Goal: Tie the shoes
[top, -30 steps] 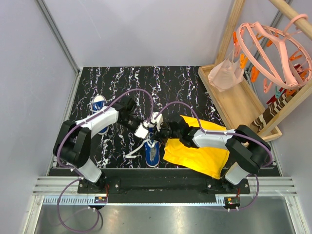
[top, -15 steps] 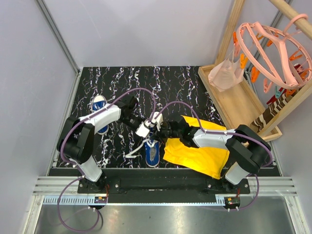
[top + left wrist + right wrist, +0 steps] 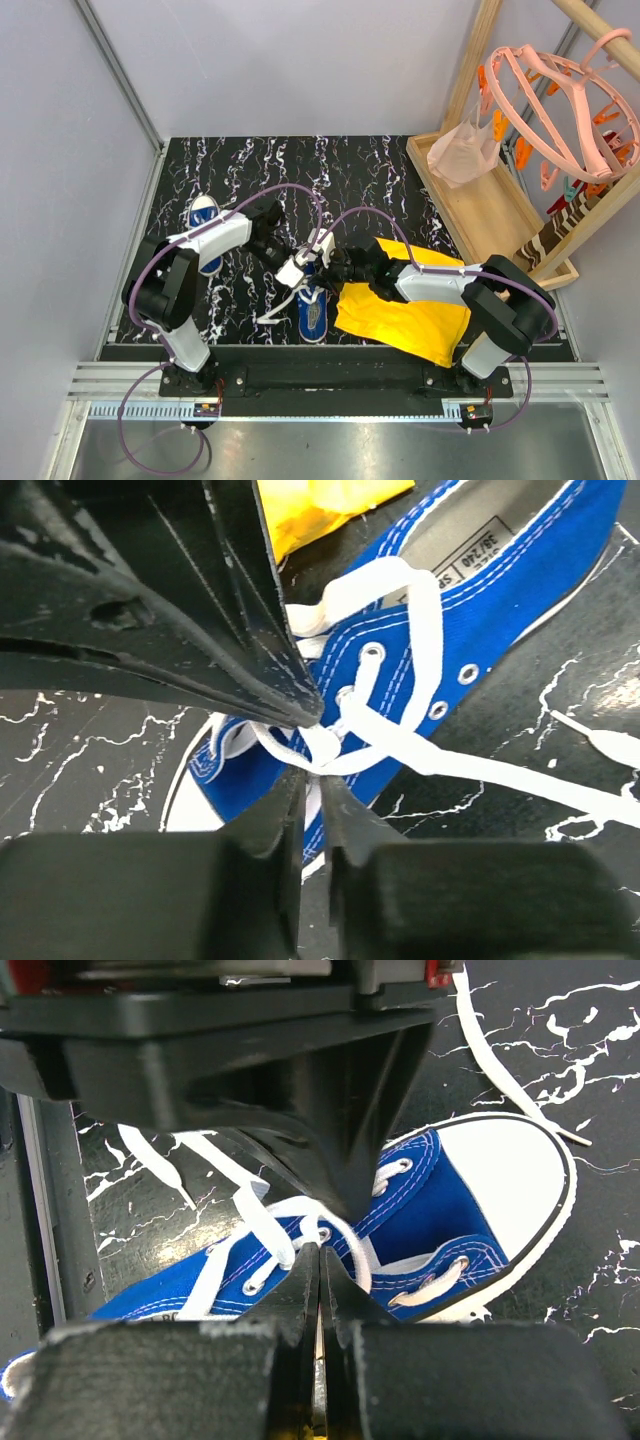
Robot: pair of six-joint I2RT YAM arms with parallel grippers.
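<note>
Just ahead of the bases, over the near shoe (image 3: pixel 312 322), the left gripper (image 3: pixel 313 782) has narrowed to a slit, apparently pinching the lace (image 3: pixel 500 777) crossing opposite the fully closed right gripper (image 3: pixel 318 1252). Tying is judged under way, with no bow yet. This shoe's long axis runs near-to-far, toe away; the far shoe (image 3: pixel 203 212), further back on the left, lies likewise.

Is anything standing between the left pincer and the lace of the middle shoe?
Nothing visible does. The left pincer sits at the lace on the blue shoe, tip to tip with the right pincer. The yellow cloth lies beside the shoe, not between.
</note>
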